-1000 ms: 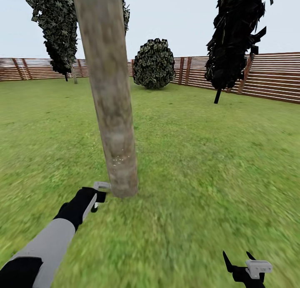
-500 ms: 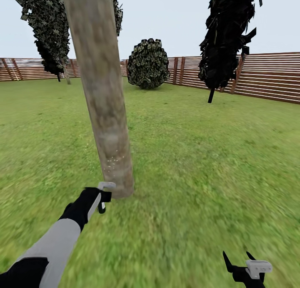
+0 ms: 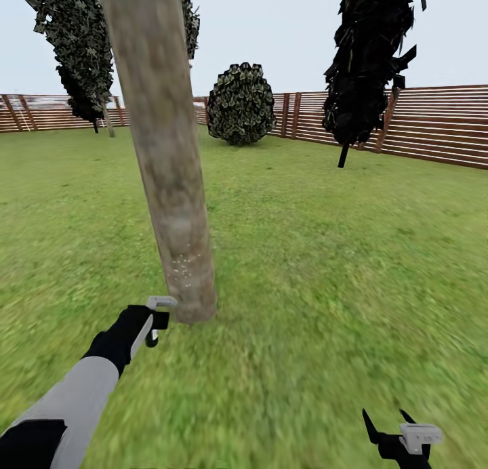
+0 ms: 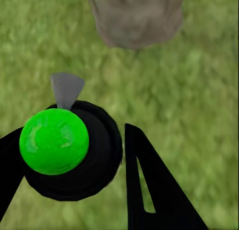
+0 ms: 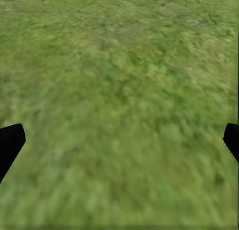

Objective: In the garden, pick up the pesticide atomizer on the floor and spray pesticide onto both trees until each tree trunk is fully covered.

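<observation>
Bright flat daylight, shadowless, blurred grass (image 3: 325,266)

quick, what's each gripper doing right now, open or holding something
Left gripper: shut on the pesticide atomizer, its nozzle towards the tree trunk.
Right gripper: open, empty, over the lawn.

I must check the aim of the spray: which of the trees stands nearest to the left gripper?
The thick pale trunk directly in front of the left gripper. The other trees stand far back by the fence.
</observation>
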Available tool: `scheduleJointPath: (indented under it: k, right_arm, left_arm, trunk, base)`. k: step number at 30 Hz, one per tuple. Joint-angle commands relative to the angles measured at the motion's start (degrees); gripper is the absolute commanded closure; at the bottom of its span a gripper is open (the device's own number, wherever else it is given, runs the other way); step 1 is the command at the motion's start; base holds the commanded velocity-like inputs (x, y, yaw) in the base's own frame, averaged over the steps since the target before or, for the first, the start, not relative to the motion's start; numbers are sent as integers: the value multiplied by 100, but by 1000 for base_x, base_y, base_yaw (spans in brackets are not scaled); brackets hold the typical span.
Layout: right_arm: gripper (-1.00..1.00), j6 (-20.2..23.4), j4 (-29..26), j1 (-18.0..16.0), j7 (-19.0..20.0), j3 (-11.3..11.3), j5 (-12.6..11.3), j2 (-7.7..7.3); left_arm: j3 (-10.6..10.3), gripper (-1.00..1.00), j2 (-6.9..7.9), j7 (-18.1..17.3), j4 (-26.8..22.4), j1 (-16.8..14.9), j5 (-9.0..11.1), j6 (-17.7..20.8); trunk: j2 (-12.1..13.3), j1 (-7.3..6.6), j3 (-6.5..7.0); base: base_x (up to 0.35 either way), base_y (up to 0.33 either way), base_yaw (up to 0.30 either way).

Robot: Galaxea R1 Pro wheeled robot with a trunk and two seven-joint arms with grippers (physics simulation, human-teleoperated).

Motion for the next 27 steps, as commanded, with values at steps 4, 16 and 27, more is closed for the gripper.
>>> scheduleJointPath:
  k: [4, 16, 27]
  right_arm:
    - [-100, -26, -4, -11, 41, -47, 37, 6]
    - [-100, -26, 16, -11, 41, -46, 37, 6]
    - [-100, -26, 67, -9, 39, -53, 37, 4]
  left_arm:
    - [-15, 100, -265, 12, -17, -2, -77, 36]
    - [-5, 100, 248, -23, -246, -62, -40, 149]
    - [-6, 100, -117, -28, -1215, -101, -93, 878]
  trunk:
    - [-3, -2, -5]
    - [-3, -2, -5]
    - [-3, -2, -5]
  base:
    - [-83, -152, 0]
    - [-27, -5, 0]
    - [-136, 0, 0]
